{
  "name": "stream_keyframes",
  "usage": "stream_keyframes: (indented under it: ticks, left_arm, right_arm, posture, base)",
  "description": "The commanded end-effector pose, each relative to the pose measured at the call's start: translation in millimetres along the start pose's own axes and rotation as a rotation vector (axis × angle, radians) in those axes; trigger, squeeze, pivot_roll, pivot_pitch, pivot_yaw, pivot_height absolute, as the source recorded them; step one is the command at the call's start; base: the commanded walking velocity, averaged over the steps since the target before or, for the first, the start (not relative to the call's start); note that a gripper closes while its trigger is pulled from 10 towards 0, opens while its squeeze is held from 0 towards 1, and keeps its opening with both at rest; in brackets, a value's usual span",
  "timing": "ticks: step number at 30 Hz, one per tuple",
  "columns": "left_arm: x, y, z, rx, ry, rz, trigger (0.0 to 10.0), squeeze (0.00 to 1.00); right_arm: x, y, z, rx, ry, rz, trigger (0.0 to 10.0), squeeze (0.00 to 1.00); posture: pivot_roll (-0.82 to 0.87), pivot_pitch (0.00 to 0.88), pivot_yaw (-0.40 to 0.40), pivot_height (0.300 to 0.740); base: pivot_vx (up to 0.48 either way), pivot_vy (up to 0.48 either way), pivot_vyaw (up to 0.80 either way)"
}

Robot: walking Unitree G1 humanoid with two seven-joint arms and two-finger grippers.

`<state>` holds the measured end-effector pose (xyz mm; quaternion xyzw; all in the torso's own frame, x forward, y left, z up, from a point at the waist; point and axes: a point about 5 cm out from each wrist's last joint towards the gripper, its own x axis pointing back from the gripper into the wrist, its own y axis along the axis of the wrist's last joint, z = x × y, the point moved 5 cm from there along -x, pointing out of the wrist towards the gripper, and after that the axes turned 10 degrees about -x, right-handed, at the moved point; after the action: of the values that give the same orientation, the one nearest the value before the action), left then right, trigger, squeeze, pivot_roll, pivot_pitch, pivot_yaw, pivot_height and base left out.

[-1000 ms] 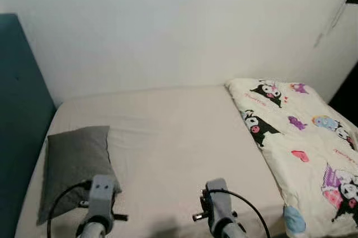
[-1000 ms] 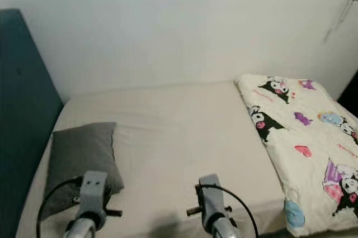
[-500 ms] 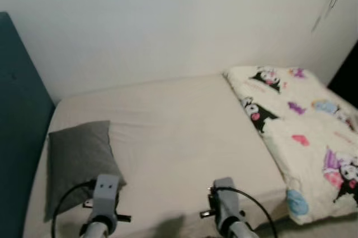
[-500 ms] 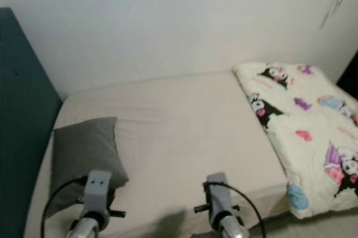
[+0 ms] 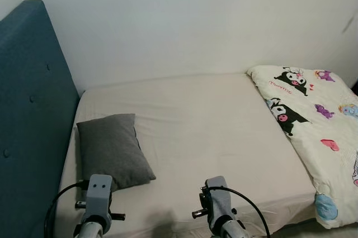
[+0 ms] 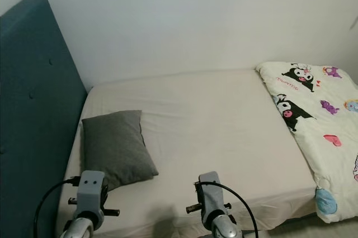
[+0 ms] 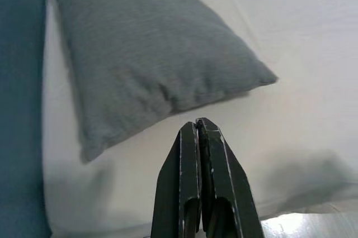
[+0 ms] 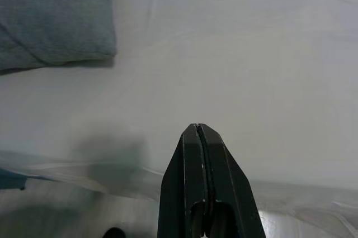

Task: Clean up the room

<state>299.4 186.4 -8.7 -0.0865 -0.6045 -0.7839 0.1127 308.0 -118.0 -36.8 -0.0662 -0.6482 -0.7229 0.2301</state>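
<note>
A bed (image 5: 201,132) with a cream sheet lies before me against the white wall. A grey pillow (image 5: 112,150) rests near the teal headboard (image 5: 33,120) on the left. A cream cartoon-print quilt (image 5: 316,132) is spread flat at the bed's right end. Both arms are held low at the bed's near edge. My left gripper (image 7: 197,127) is shut and empty, just short of the pillow (image 7: 145,53). My right gripper (image 8: 197,132) is shut and empty over the sheet's front edge (image 8: 224,176).
The white wall (image 5: 196,20) runs behind the bed. The headboard stands tall along the left side. A strip of floor (image 8: 67,210) shows below the mattress edge in the right wrist view. The quilt hangs over the bed's front right corner (image 6: 335,204).
The camera has swung left and back: the headboard now takes more of the left, and the quilt sits further right. Both grippers stay shut and low.
</note>
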Motion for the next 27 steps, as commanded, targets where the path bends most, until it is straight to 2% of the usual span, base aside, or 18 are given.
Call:
stream_keyframes:
  ticks: [1,3,10,27]
  left_arm:
    - [4.4,-4.2,-3.2,-0.004,-0.012,0.004,10.0,0.0]
    - [5.2,-3.5,-4.7,-0.007,-0.017,-0.002,10.0,0.0]
    - [6.5,-2.4,-8.6,-0.007,-0.019,-0.01,10.0,0.0]
    - [3.9,0.2,-4.7,0.008,0.002,-0.012,10.0,0.0]
  right_arm:
    - [2.1,-4.7,-0.9,0.011,-0.003,0.013,10.0,0.0]
    - [1.9,-4.7,0.1,0.019,0.002,0.014,10.0,0.0]
    - [1.4,-4.6,3.1,0.026,0.015,0.015,10.0,0.0]
    - [2.4,-3.8,0.0,0.009,0.003,0.004,10.0,0.0]
  posture:
    - [-0.02,0.087,-0.049,0.74]
    - [-0.02,0.088,-0.048,0.74]
    - [-0.02,0.088,-0.046,0.74]
    - [-0.02,0.086,-0.045,0.74]
  base:
    - [0.0,-0.398,0.0]
    - [0.0,-0.472,0.0]
    - [0.0,-0.47,0.8]
    - [0.0,0.0,0.0]
